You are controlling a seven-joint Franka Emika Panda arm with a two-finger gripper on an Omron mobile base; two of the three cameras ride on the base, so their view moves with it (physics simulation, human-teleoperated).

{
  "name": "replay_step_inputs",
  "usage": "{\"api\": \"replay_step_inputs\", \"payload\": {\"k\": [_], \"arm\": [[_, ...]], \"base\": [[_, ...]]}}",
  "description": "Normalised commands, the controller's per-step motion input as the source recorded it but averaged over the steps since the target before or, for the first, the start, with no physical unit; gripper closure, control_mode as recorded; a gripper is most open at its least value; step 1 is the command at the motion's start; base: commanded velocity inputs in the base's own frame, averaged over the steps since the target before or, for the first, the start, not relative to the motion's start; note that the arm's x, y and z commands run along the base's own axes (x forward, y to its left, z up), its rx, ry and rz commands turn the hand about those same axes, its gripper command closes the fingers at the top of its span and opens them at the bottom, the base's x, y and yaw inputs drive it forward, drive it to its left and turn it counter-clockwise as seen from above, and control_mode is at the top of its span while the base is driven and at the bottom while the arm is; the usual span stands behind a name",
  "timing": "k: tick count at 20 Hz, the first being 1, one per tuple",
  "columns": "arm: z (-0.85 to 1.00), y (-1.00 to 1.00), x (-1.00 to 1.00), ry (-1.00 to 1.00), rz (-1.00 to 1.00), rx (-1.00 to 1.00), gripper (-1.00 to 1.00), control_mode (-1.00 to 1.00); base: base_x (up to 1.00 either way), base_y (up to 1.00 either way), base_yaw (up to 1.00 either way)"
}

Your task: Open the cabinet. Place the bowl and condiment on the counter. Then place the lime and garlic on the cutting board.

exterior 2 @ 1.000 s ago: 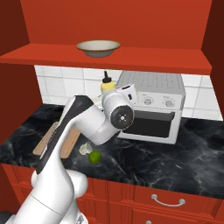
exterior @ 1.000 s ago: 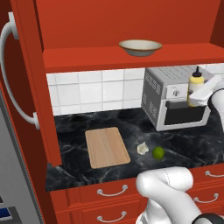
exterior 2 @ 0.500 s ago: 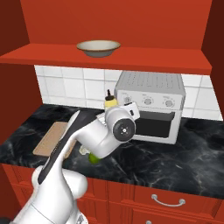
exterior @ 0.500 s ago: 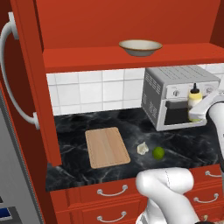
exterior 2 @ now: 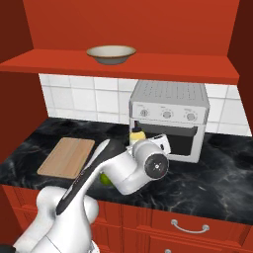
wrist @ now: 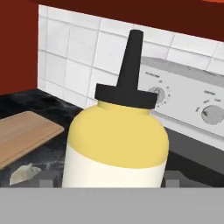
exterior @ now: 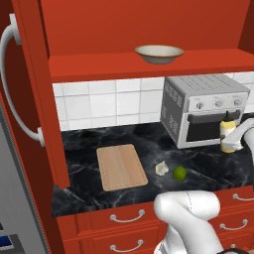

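Note:
My gripper [exterior: 232, 145] is shut on the condiment [exterior: 227, 130], a yellow squeeze bottle with a dark pointed cap, held upright low in front of the toaster oven door. Whether its base touches the counter [exterior: 84, 144] I cannot tell. Up close, the condiment [wrist: 116, 144] stands between my fingertips [wrist: 44, 182]. On the shelf of the open cabinet [exterior: 149, 67] rests the cream bowl [exterior: 158, 53]. The cutting board [exterior: 121, 167] lies bare on the counter, with the garlic [exterior: 161, 168] and lime [exterior: 179, 173] just to its right. From the right base view my arm partly hides the lime [exterior 2: 105, 179].
A silver toaster oven [exterior: 203, 109] stands at the back right of the counter. The open cabinet door [exterior: 30, 99] with its curved silver handle [exterior: 15, 89] juts out at the left. Red drawers [exterior: 124, 223] run below the counter's front edge.
My gripper has come down with the condiment, from level with the oven's top to low in front of its door. The bowl, lime and garlic have not moved.

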Motion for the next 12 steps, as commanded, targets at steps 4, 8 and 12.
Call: {"api": "replay_step_inputs", "payload": {"k": [4,8,12], "arm": [[-0.32,-0.52,-0.01,0.00,-0.03,0.08,1.00,-1.00],[-0.12,-0.44,0.03,0.00,-0.08,0.04,1.00,-1.00],[-0.28,-0.21,0.14,0.00,-0.07,0.08,1.00,-1.00]], "base": [[0.00,0.00,0.00],[0.00,0.00,0.00],[0.00,0.00,0.00]]}}
